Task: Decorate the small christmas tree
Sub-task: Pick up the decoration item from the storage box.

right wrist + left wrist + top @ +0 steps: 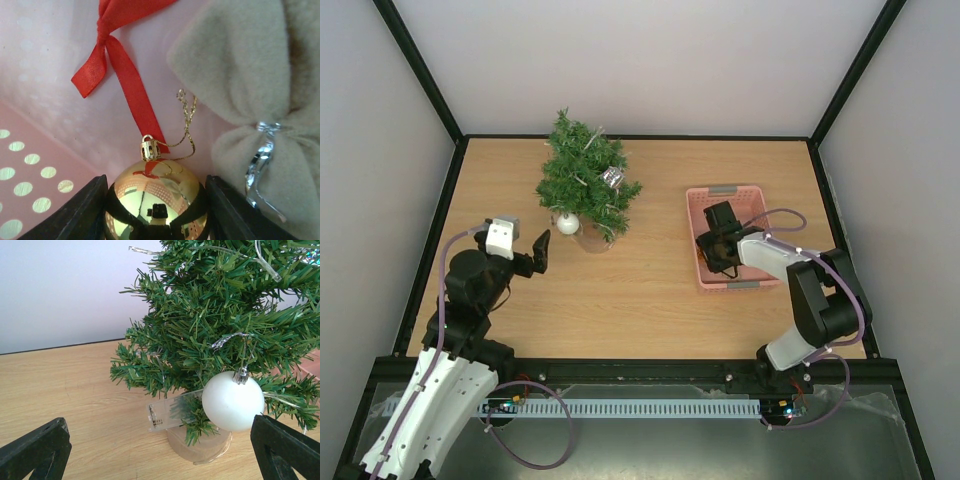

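While the left gripper (542, 250) holds its jaws wide apart, the small christmas tree (586, 185) stands just beyond it on the table (650, 300), its white bauble (232, 401) close to one finger (285, 450). The right gripper (156, 202), in the pink basket (725, 190) well apart from the tree, clamps a gold bauble (155, 187).
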